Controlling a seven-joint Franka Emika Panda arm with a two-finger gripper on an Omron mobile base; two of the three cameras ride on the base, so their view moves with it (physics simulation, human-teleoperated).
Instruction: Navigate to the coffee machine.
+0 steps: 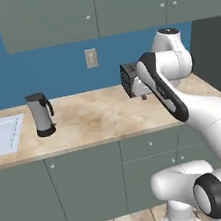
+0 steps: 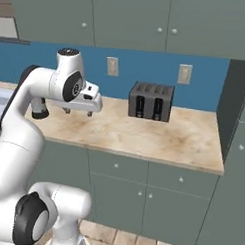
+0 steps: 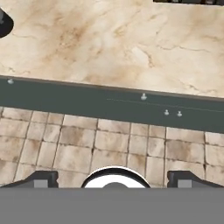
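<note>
The coffee machine is out of view. My gripper (image 2: 78,112) hangs open over the tiled floor just in front of the beige marble counter (image 2: 144,135), fingers pointing down with nothing between them. In the left base view the gripper (image 1: 144,97) is just under the white hand, in front of the toaster. In the hand view, looking straight down, the two fingertips (image 3: 41,178) stand wide apart above the tiled floor (image 3: 109,144).
A slim silver kettle (image 1: 41,115) with a black handle stands at the counter's left, beside a sink (image 1: 0,135). A dark toaster (image 2: 151,101) sits against the blue wall. A tall dark cabinet side (image 2: 233,148) closes the counter's right end. Grey-green cabinets run above and below.
</note>
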